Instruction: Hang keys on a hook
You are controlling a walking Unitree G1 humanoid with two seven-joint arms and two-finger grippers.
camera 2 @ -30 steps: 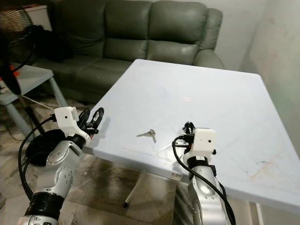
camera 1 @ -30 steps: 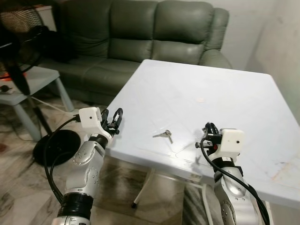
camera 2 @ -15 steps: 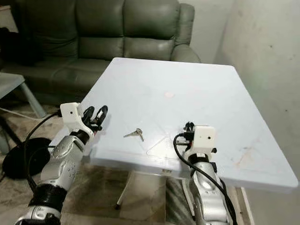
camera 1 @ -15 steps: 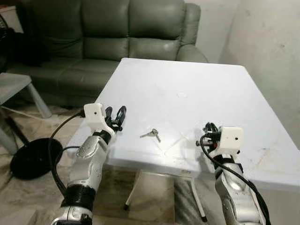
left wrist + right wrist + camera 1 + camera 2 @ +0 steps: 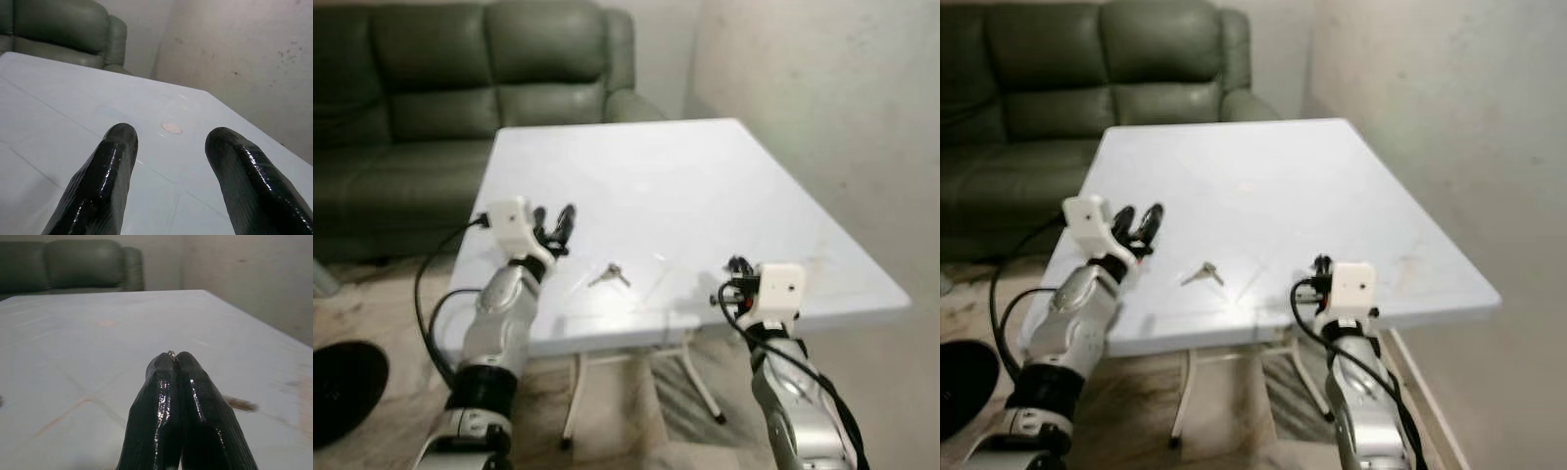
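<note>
So we had the keys (image 5: 609, 275) lying flat on the white table (image 5: 705, 186), near its front edge, between our two grippers. Left gripper (image 5: 554, 221) hovered over the table's left edge, fingers spread apart and holding nothing. Right gripper (image 5: 173, 363) was pinched closed (a tiny metal ring (image 5: 171, 353) poked out at the tips), near the front edge.

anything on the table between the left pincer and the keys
Nothing visible. The keys lie alone on the white table near its front edge, with bare tabletop between them and the open left pincer. The right pincer is shut, off to the keys' other side. No hook can be made out.
</note>
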